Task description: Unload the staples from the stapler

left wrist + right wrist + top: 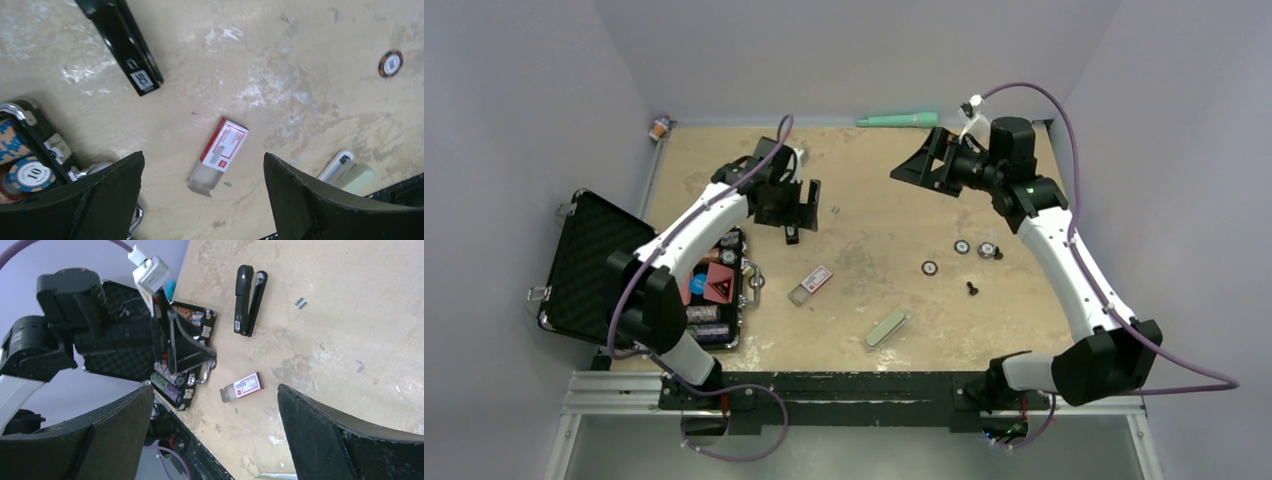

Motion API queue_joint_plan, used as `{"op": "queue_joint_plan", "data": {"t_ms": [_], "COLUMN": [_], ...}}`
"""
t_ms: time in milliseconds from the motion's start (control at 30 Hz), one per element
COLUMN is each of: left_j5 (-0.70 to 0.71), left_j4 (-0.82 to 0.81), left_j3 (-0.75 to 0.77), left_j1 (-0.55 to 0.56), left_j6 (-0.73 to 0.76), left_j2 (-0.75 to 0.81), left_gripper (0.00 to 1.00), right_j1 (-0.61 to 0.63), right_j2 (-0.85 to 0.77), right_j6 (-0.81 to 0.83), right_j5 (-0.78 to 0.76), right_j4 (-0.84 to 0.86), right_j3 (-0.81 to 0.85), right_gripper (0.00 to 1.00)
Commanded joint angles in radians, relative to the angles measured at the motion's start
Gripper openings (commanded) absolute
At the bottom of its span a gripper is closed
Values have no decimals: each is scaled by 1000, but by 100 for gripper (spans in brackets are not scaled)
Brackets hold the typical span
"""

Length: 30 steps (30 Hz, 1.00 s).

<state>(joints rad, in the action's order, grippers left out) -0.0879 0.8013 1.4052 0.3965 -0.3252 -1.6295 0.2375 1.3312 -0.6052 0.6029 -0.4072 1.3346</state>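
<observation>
Right wrist view, stapler: lying on the surface.
Staples: lying loose near it, apparently unloaded already.
Left hand: hovering, fingers apart, holding nothing.
Right hand: hanging with fingers apart, holding nothing.

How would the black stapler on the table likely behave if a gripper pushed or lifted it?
The stapler looks rigid, long and flat-sided, so a push would probably slide or pivot it, not roll it. Its glossy shell may slip in a narrow pinch. It seems splayed at a hinge, so lifting one half might swing the other.
</observation>
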Motion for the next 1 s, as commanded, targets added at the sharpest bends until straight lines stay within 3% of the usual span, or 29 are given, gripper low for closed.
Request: {"op": "queue_joint_plan", "data": {"t_ms": [0, 167, 500, 967], "left_j5": [-45, -118, -129, -134], "left_j4": [-37, -58, -94, -144], "left_j3": [-74, -146, -209, -206], "left_j1": [79, 147, 303, 495], "left_j6": [59, 56, 16, -49], "left_j2": [103, 149, 176, 75], "left_gripper": [92, 86, 83, 72], "right_j1": [0, 0, 1, 2], "right_j2": [-68, -132, -228, -367], "right_j6": [-21, -62, -106, -186], "right_j5": [-30, -42, -62, -136], "right_j4": [62, 103, 132, 168], "right_j3": [-50, -131, -227, -341], "right_gripper": [99, 99, 99, 98]}}
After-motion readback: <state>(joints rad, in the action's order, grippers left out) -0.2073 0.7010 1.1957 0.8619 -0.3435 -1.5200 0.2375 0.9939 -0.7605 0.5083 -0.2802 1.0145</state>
